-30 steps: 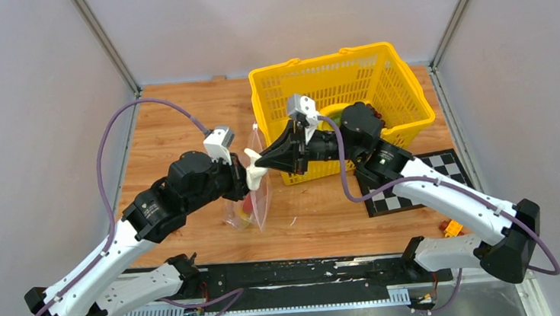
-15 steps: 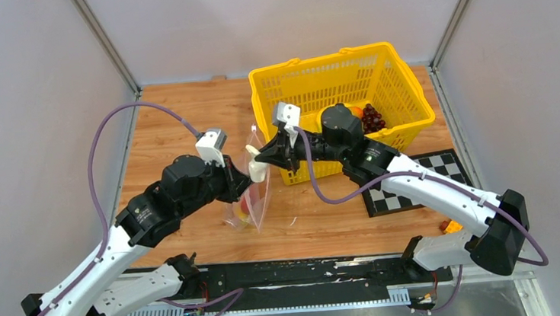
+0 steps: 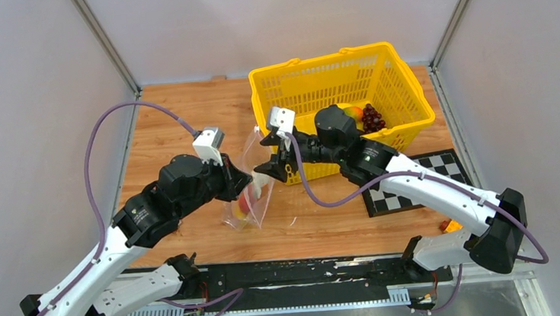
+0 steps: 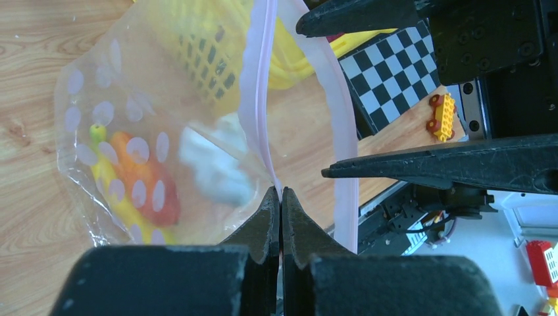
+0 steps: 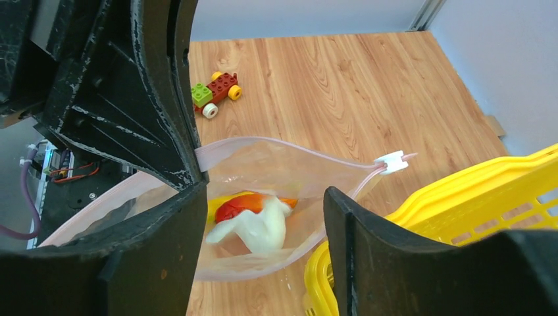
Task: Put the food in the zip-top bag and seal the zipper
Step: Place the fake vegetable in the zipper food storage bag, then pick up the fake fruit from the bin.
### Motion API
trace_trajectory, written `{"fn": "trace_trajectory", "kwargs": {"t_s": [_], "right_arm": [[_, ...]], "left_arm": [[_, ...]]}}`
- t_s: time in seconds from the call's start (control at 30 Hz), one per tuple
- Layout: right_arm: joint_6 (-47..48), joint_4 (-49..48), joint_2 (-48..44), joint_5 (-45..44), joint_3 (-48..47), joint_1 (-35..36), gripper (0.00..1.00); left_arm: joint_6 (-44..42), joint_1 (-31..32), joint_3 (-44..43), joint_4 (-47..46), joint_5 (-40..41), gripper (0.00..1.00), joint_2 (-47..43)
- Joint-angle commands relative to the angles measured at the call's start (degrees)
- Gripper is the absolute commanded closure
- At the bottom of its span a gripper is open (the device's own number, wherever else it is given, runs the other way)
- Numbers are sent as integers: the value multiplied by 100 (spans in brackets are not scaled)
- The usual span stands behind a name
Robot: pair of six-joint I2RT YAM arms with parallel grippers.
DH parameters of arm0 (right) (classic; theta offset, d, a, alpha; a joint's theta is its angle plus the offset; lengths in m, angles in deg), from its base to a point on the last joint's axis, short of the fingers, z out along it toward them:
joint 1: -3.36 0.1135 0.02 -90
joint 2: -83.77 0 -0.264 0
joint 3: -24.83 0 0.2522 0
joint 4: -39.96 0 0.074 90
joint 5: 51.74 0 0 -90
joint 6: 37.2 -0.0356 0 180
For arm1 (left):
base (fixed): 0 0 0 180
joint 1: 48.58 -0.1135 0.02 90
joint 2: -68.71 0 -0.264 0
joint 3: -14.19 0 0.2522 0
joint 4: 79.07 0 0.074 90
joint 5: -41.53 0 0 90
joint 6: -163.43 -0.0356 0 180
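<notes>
Top external: shows the zip-top bag (image 3: 256,194) held up over the table (image 3: 167,129), between both grippers, just beside the yellow basket (image 3: 376,69).
Also shows the left gripper (image 3: 245,182) clamped on the bag's rim and the right gripper (image 3: 261,153) spread wide at the mouth, holding nothing. Left wrist: finds the left gripper pressed tight on the zipper (image 4: 260,99), with food (image 4: 131,191) inside the bag. Right wrist: looks between wide-apart jaws into the open mouth at the food, with the white tab (image 5: 393,160) at the far end.
</notes>
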Motion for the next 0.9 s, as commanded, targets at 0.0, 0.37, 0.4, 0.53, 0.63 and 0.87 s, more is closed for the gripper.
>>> {"fn": "trace_trajectory", "kwargs": {"t_s": [0.0, 0.37, 0.4, 0.53, 0.63, 0.87], "right_arm": [[-22, 16, -152, 12, -285, 33, 33], [-349, 527, -732, -2104, -626, -147, 26], [-489, 683, -688, -2507, -701, -287, 25], [-1149, 1589, -374, -3134, -1061, -1233, 23], [-1586, 2384, 45, -3213, -1339, -2033, 20], [-1432, 3850, 1634, -3725, -1977, -3406, 11]], "left_arm": [[-51, 12, -310, -106, 159, 100, -24], [-65, 14, -169, -211, 62, 100, 128], [-63, 13, -145, -228, 60, 100, 127], [-63, 14, -98, -243, 39, 100, 120], [-66, 14, -62, -248, 19, 100, 96], [-75, 14, 0, -275, -68, 100, 56]]}}
